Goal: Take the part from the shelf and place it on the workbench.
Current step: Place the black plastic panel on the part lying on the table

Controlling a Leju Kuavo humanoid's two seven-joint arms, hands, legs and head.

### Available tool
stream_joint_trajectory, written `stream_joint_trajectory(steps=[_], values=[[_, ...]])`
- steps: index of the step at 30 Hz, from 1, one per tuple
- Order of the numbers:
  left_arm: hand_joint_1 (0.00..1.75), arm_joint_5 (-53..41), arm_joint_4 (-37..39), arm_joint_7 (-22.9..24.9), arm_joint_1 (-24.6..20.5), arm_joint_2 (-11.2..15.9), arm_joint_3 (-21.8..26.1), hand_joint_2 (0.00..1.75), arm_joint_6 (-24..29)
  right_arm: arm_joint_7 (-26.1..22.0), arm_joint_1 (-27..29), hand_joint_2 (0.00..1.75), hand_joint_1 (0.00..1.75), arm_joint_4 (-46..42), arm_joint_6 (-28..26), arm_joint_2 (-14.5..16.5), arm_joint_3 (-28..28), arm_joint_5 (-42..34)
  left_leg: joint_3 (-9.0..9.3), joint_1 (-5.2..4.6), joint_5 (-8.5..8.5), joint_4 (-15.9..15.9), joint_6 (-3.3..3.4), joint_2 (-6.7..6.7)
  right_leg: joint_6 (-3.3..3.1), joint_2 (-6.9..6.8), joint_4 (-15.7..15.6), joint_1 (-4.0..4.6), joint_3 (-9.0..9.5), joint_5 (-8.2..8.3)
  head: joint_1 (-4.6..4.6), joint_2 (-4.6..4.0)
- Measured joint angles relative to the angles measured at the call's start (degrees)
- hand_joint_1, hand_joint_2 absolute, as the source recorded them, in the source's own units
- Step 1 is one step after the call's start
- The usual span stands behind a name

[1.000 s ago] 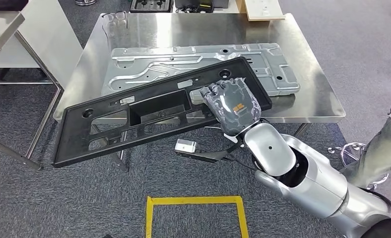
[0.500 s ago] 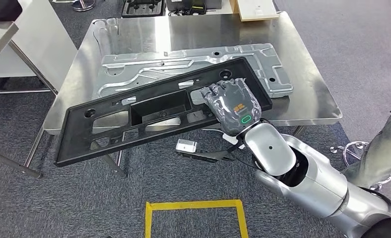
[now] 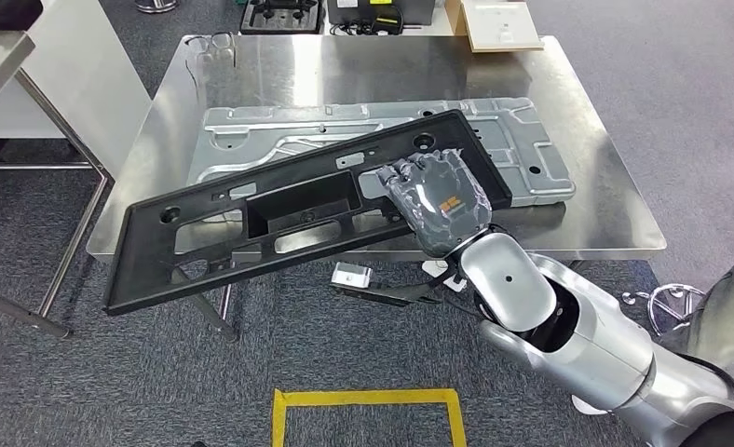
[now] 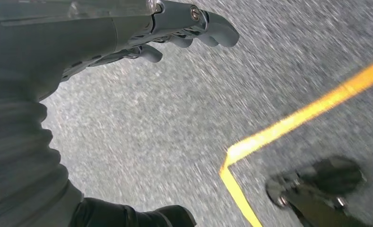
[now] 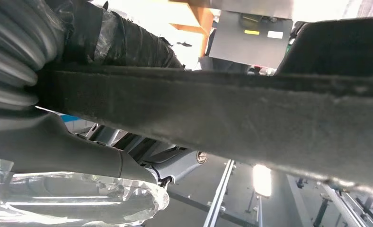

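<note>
A long black plastic part (image 3: 289, 214) with several cut-outs is held tilted over the near edge of the steel workbench (image 3: 605, 205), its left end hanging lower, past the table. My right hand (image 3: 435, 197) grips the part near its right end, fingers over the near, lower edge. In the right wrist view the part's dark edge (image 5: 232, 113) runs close across the picture with my right hand (image 5: 38, 71) clamped on it. My left hand (image 4: 142, 33) hangs over the grey carpet with its fingers loosely curled and nothing in them.
A large grey stamped metal panel (image 3: 522, 154) lies on the workbench under the part's far side. Boxes and a black tray (image 3: 275, 14) stand at the table's back edge. A white cabinet (image 3: 74, 56) is at the left. Yellow floor tape (image 3: 368, 400) marks the carpet. A person's leg (image 3: 731, 298) is at the right.
The whole view has shifted slightly, so the camera moved. The black part stays in my right hand, now a little further over the workbench.
</note>
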Motion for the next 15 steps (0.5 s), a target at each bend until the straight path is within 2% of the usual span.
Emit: stream_joint_trajectory(steps=[1,2,3,4,6,8,9,10,11,13,14,15], values=[[0.0,0.04,0.0,-0.01,0.03,-0.04,0.0,1.75,0.0,0.04,0.03,1.75,1.75,0.0,0.0,-0.11,-0.01,-0.02,0.68,0.0,-0.53,0.02,-0.12,-0.1,-0.25,0.0,-4.0,0.07,1.2,2.89,0.01,0.01],[0.0,0.08,-0.01,-0.01,0.09,-0.11,0.0,1.75,0.01,0.12,0.05,1.75,1.75,0.02,0.0,-0.3,-0.01,-0.05,1.17,0.0,-0.99,-0.02,-0.3,-0.16,-0.57,-0.01,-7.39,0.22,2.46,4.86,-0.01,0.01],[0.0,0.13,0.0,-0.01,0.09,-0.17,0.0,1.75,0.02,0.24,0.06,1.75,1.75,0.0,0.0,-0.45,-0.02,-0.1,1.41,-0.04,-1.36,0.04,-0.55,-0.23,-0.89,-0.01,-10.3,0.38,3.66,5.94,-0.01,0.01],[0.0,0.2,0.0,0.0,0.08,-0.21,0.0,1.75,0.03,0.41,0.09,1.75,1.75,-0.03,0.0,-0.59,-0.02,-0.17,1.38,-0.04,-1.59,0.07,-0.81,-0.25,-1.21,0.01,-11.78,0.55,4.27,5.94,-0.08,0.01],[0.0,0.37,0.0,0.02,0.01,-0.24,0.01,1.75,0.06,0.97,0.15,1.75,1.75,-0.11,0.09,-0.74,-0.03,-0.4,1.19,-0.07,-1.72,-0.04,-1.36,-0.22,-1.7,0.09,-12.64,0.75,4.69,5.17,-0.18,0.01],[0.0,0.5,-0.01,0.01,0.04,-0.19,0.01,1.75,0.08,1.9,0.22,1.75,1.75,-0.14,0.4,-1.18,-0.15,-0.88,1.4,-0.14,-2.13,0.02,-1.89,-0.08,-2.13,0.12,-13.25,0.51,5.26,4.84,-0.26,0.01],[0.0,0.54,-0.01,-0.01,0.04,-0.16,0.01,1.75,0.08,2.4,0.25,1.75,1.75,-0.13,0.59,-1.51,-0.25,-1.21,1.04,-0.18,-2.75,1.13,-2.13,0.0,-2.34,0.08,-13.66,0.32,5.8,4.71,-0.32,0.01],[0.0,0.56,-0.01,-0.03,0.04,-0.14,0.01,1.75,0.09,2.9,0.29,1.75,1.75,-0.09,0.78,-1.87,-0.37,-1.65,0.09,-0.19,-3.67,3.23,-2.33,0.08,-2.53,0.04,-14.03,0.14,6.35,4.58,-0.38,0.01],[0.0,0.59,-0.01,-0.04,0.01,-0.14,0.01,1.75,0.09,3.33,0.37,1.75,1.75,-0.02,0.91,-2.22,-0.52,-2.24,-1.88,-0.17,-4.97,6.81,-2.51,0.15,-2.7,0.03,-14.21,0.1,6.75,4.4,-0.46,0.01],[0.0,0.64,-0.01,-0.09,0.06,-0.14,0.01,1.75,0.09,4.14,0.67,1.75,1.75,0.22,1.08,-3.19,-0.95,-4.21,-6.92,-0.16,-6.89,14.58,-2.85,0.16,-2.88,0.05,-14.26,0.08,7.34,3.93,-0.47,0.01],[0.0,0.66,-0.01,-0.15,0.15,-0.15,0.01,1.75,0.09,4.53,0.89,1.75,1.75,0.42,1.18,-3.79,-1.18,-5.45,-8.91,-0.15,-6.63,16.89,-2.99,0.17,-2.9,0.1,-14.25,0.08,7.72,3.61,-0.48,0.01],[0.0,0.67,-0.01,-0.23,0.25,-0.15,0.01,1.75,0.09,4.92,1.09,1.75,1.75,0.7,1.32,-4.46,-1.4,-6.78,-9.71,-0.12,-5.02,16.7,-3.07,0.18,-2.87,0.14,-14.23,0.08,8.21,3.26,-0.47,0.01]])
